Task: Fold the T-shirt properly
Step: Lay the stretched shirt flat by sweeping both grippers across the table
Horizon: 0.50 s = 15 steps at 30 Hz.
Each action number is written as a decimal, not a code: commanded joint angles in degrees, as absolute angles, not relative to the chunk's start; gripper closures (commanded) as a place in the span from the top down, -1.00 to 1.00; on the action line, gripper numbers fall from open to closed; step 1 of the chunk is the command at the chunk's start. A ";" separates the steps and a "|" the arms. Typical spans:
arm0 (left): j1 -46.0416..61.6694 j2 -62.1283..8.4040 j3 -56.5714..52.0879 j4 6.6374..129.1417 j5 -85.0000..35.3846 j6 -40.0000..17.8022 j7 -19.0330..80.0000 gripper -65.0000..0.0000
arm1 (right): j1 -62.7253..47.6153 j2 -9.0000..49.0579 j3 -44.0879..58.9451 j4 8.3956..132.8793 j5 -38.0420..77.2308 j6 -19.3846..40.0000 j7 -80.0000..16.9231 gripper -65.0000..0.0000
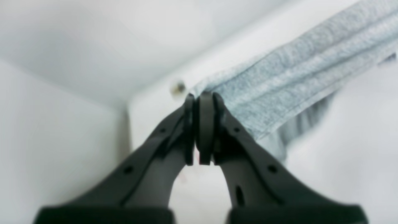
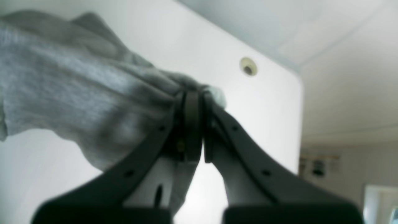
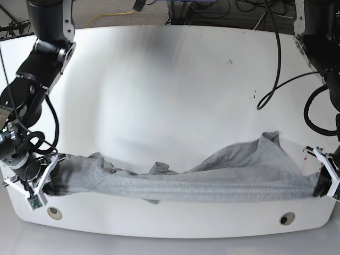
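While both grippers, left point(image 3: 321, 183) and right point(image 3: 45, 178), clamped the taut T-shirt point(image 3: 212, 178) low in frame, fingers pinching cloth; an uneven pull could slip one end.

White table point(image 3: 175, 95), cables point(image 3: 223, 13) behind, possibly pale floor.

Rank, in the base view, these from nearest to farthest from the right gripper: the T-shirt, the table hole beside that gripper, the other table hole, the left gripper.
From the right gripper:
1. T-shirt, pinched in its jaws.
2. Near hole, just below, at the table's front edge.
3. Far hole, across the front edge.
4. Left gripper, at the shirt's opposite end.
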<state>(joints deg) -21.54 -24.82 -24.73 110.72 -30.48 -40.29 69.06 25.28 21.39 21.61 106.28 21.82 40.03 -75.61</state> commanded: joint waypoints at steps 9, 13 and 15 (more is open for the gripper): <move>-2.07 -19.65 -30.20 114.59 -29.49 -40.00 68.00 -1.00 | 9.27 17.19 29.41 112.92 20.97 40.00 -75.30 -1.00; 7.08 -17.89 -33.98 114.42 -29.41 -40.00 67.91 -1.00 | 1.45 16.92 34.07 114.51 27.12 40.00 -75.30 -1.00; 9.01 -16.22 -35.12 114.33 -29.14 -40.00 67.91 -1.00 | -1.19 16.92 35.74 114.42 31.08 40.00 -75.30 -1.00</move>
<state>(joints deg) 9.65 -16.27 -34.33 113.45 -29.54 -40.32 69.36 -1.26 15.68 34.57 113.49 29.43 40.14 -76.16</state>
